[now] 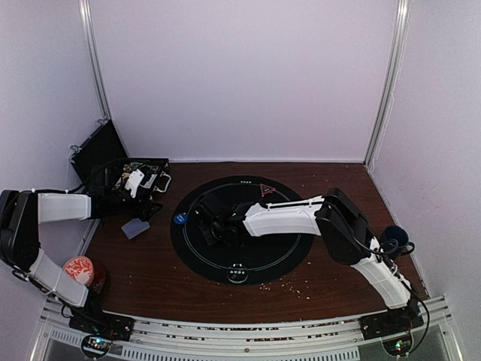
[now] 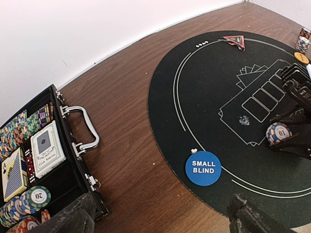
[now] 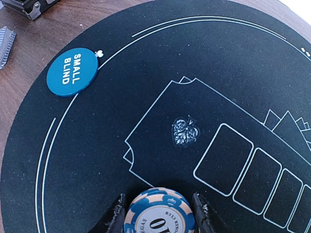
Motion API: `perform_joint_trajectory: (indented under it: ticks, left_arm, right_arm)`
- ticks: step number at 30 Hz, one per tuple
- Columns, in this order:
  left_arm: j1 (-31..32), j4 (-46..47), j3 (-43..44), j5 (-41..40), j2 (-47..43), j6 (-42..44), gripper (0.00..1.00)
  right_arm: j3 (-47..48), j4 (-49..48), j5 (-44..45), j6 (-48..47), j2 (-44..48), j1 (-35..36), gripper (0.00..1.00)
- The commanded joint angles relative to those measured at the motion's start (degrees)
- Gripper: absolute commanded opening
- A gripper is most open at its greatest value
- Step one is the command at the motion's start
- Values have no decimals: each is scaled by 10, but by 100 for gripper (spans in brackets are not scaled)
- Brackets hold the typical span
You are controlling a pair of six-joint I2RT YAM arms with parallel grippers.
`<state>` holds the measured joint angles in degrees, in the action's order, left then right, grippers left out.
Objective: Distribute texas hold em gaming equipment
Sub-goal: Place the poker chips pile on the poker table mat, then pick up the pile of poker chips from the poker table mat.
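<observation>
My right gripper [image 3: 159, 216] is shut on a small stack of blue-and-peach "10" poker chips [image 3: 159, 213], low over the black round mat [image 3: 146, 73]. The top view shows it left of the mat's centre [image 1: 218, 226], and the left wrist view shows the chips [image 2: 278, 133]. A blue "SMALL BLIND" button [image 3: 72, 71] lies on the mat's left edge [image 2: 203, 168]. A red triangle marker [image 2: 235, 41] lies at the mat's far edge. My left gripper [image 2: 160, 224] is open and empty over the bare wood between the open chip case [image 2: 39, 160] and the button.
The case holds chip rows, card decks and dice. Grey-blue cards [image 1: 135, 228] lie on the wood by the mat. An orange button [image 2: 301, 58] and a chip stack [image 2: 304, 41] sit far right. A red-topped can [image 1: 79, 269] stands front left, a dark mug [image 1: 394, 237] right.
</observation>
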<state>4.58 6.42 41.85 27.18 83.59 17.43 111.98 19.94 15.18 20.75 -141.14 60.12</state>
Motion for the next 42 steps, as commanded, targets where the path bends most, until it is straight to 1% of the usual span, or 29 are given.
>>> perform_joint_trajectory:
  ticks: [1, 4, 8, 11, 13, 18, 20, 24, 28, 32, 34, 37, 42]
  left_arm:
    - [-3, 25, -5, 4, -2, -1, 98]
    - [-3, 24, -4, 6, -1, 0, 98]
    - [-3, 18, -3, 13, 1, 4, 98]
    - [-3, 4, -4, 29, -4, 25, 98]
    - [-2, -15, 0, 48, -9, 40, 98]
    - [-1, -76, 32, 96, -16, 65, 98]
    - [15, -105, 51, 105, -11, 74, 98]
    - [78, -153, 90, 58, 5, 87, 98]
    - [134, -185, 122, 8, 31, 101, 98]
    - [160, -233, 177, 18, 96, 99, 98]
    - [171, -264, 210, 34, 137, 99, 98]
    - [185, -298, 249, 54, 190, 99, 98]
    - [219, -296, 274, 17, 222, 96, 98]
  right_arm:
    - [14, 7, 0, -5, -14, 1, 40]
    - [14, 13, -3, -8, -8, 1, 52]
    - [13, 29, -5, -13, 8, 1, 75]
    - [-2, 42, -4, -14, 45, 1, 89]
    - [-28, 44, 7, -16, 86, 0, 99]
    - [-141, 35, 36, -23, 215, -7, 100]
    - [-200, 36, 55, -23, 266, -12, 100]
    - [-315, 28, 93, -18, 361, -19, 100]
    - [-440, -8, 117, -11, 447, -31, 100]
    - [-536, -54, 125, -7, 510, -43, 100]
    - [-566, -74, 133, 2, 525, -46, 100]
    - [-583, -86, 140, 14, 532, -47, 100]
    - [-582, -79, 162, 21, 527, -47, 100]
